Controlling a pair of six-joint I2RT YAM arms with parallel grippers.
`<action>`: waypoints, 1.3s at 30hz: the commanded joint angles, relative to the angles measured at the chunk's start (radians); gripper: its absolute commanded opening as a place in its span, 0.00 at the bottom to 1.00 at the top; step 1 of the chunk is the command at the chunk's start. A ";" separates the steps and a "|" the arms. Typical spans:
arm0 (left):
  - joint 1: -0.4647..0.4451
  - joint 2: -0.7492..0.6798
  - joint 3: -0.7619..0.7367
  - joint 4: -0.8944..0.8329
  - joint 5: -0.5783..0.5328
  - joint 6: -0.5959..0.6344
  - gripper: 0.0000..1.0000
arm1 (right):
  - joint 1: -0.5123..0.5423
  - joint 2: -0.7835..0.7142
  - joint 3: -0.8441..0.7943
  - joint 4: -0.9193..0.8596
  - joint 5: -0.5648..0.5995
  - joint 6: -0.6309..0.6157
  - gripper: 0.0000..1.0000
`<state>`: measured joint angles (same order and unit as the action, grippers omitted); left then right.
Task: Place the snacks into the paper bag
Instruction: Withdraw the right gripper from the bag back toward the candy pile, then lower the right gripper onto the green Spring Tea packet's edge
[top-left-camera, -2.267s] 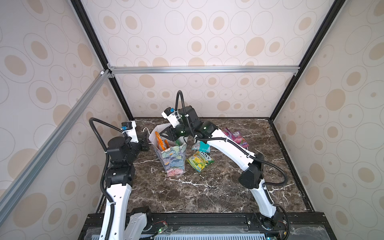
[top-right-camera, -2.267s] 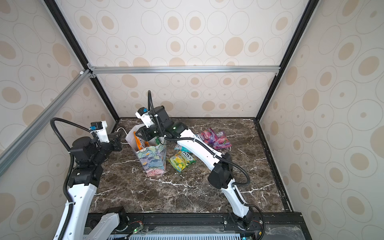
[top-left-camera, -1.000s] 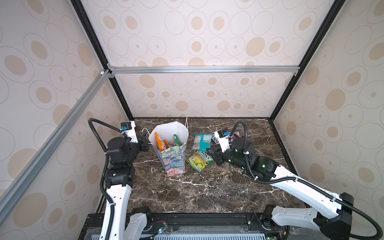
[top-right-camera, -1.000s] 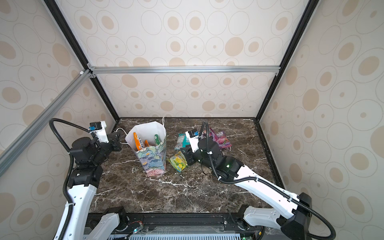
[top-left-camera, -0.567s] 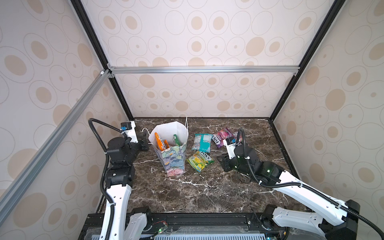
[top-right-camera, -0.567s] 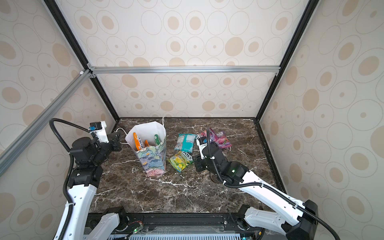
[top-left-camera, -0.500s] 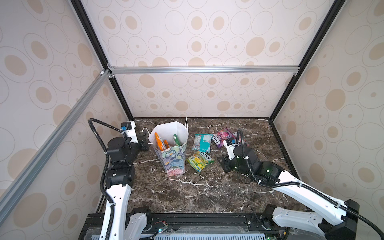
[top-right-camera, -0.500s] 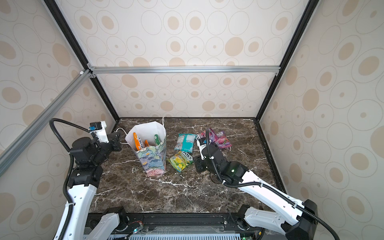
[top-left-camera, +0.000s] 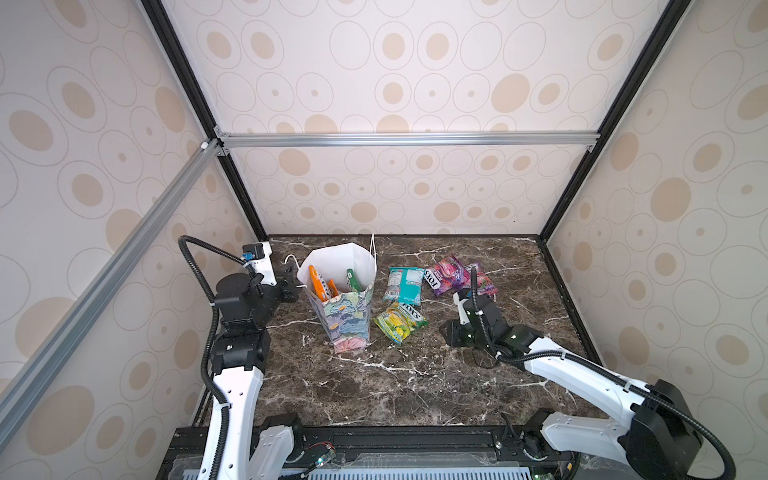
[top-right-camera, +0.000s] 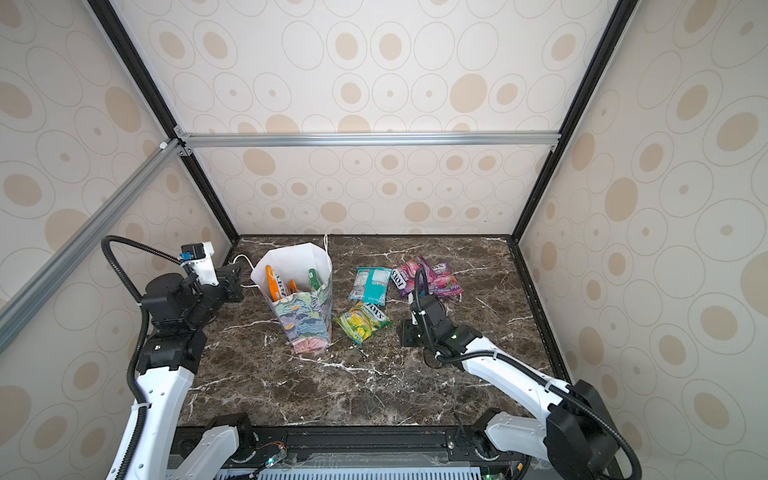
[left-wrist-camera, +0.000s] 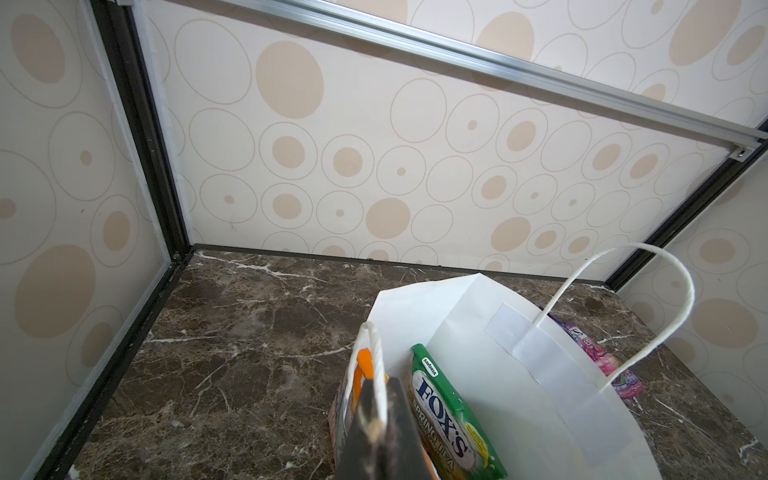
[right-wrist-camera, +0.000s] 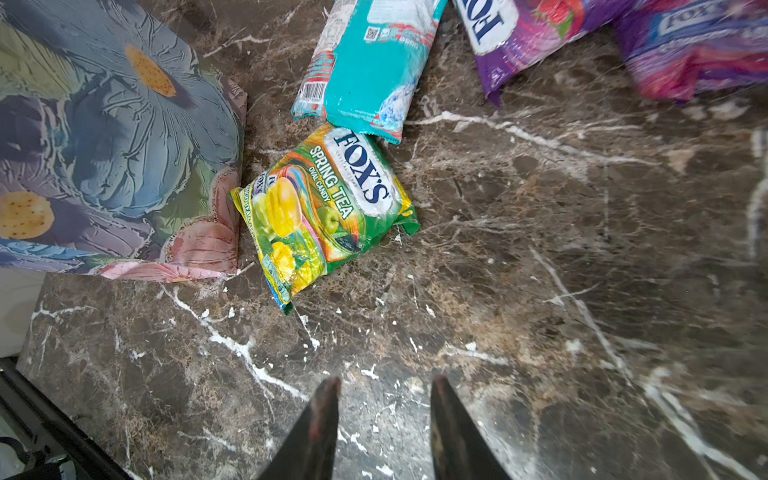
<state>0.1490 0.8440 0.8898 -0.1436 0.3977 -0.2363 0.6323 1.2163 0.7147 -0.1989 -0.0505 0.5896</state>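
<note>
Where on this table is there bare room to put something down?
The biggest bare patch is the near middle, between the bag, the green packet and the front rail. The strip along the right wall is also free. It is crowded right of the bag: the green packet, teal packet and purple packets lie close together, with the right pincer beside them.
</note>
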 joint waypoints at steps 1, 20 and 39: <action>0.004 0.000 0.006 0.011 0.004 0.012 0.00 | -0.023 0.060 -0.034 0.167 -0.099 0.092 0.41; 0.003 -0.008 0.008 0.011 0.009 0.014 0.00 | -0.039 0.157 -0.226 0.596 -0.093 0.373 0.53; 0.004 -0.011 0.008 0.012 0.004 0.014 0.00 | -0.038 0.389 -0.191 0.837 -0.136 0.500 0.54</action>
<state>0.1490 0.8440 0.8898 -0.1436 0.3977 -0.2363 0.5949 1.5715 0.4999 0.5865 -0.1738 1.0576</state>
